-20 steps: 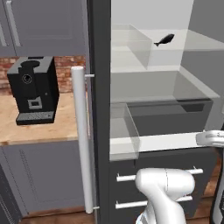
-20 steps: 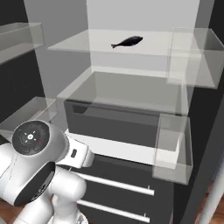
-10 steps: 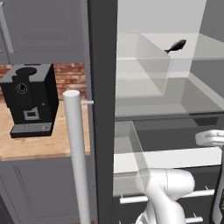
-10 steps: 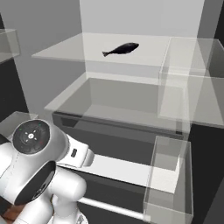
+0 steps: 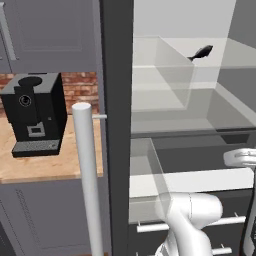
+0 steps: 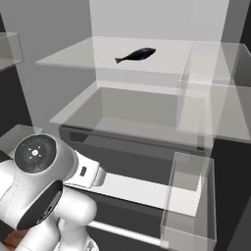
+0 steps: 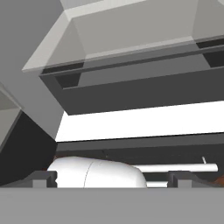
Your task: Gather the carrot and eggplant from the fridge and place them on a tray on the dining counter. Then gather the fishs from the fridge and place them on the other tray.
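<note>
The tool (image 7: 112,177) is hanging low with fingers apart, holding nothing; it is needing to rise to the fish (image 6: 136,54) on the fridge (image 5: 116,100) shelf, I'd say.

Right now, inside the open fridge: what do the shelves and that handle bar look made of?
Shelves: clear glass or plastic by the look, since the levels below show through them. Handle bar: pale, smooth, matte, maybe brushed metal or plastic. The fish is dark and slightly glossy.

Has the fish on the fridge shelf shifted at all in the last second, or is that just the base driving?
No. The fish sits at the same spot on its glass shelf; fish and shelf slid and grew together, so the camera moved closer.
</note>
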